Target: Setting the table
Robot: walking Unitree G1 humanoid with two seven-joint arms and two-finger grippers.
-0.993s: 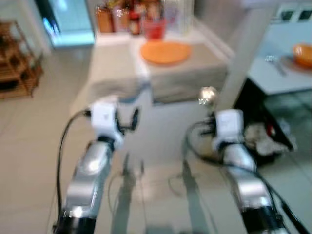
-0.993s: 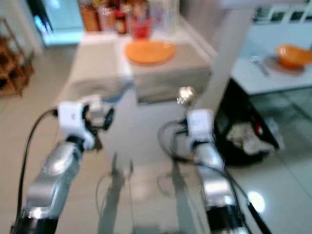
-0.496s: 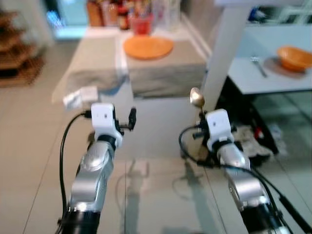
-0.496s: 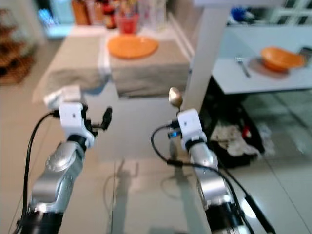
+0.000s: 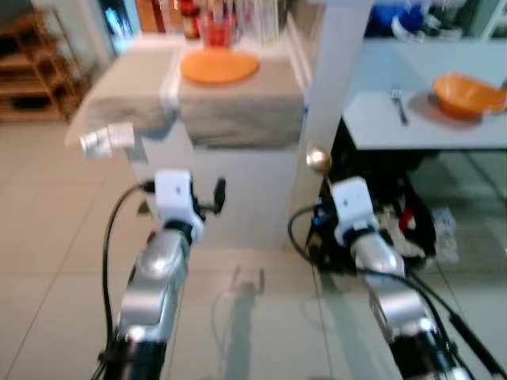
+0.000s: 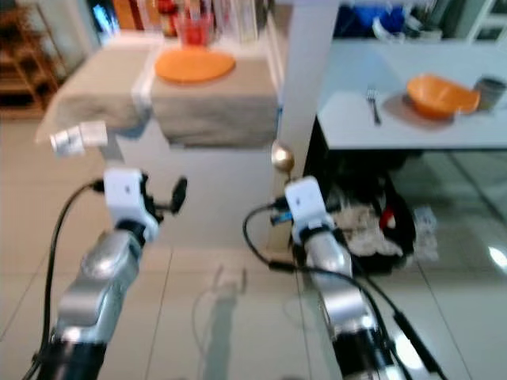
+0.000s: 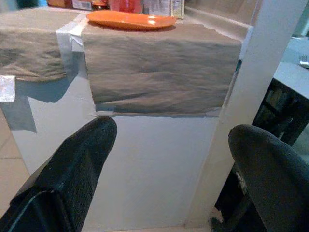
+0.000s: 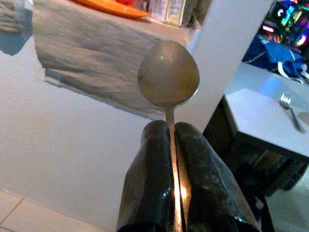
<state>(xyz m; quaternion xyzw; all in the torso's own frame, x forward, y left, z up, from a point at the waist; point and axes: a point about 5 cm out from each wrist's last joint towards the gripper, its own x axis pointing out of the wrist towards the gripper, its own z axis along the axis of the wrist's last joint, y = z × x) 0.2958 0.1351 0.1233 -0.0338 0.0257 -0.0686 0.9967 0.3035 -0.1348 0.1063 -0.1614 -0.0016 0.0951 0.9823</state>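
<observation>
Your right gripper (image 8: 171,145) is clenched on the handle of a metal spoon (image 8: 168,75), bowl up, in front of the counter (image 5: 238,111) with the orange plate (image 5: 219,66). Treat it as light, rigid and slick, liable to pivot, so keep hold low on the handle. Your left gripper (image 7: 169,159) is spread, holding nothing.

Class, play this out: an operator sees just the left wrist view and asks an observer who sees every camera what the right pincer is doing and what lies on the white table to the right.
Operator: What is the right pincer doing?
Observer: The right pincer is shut on a spoon, bowl upward.
Operator: I glimpse a fork. Anything beside it?
Observer: An orange bowl sits past the fork on the white table.
Operator: Is my left pincer empty?
Observer: Yes, the left pincer is open, holding nothing.
</observation>
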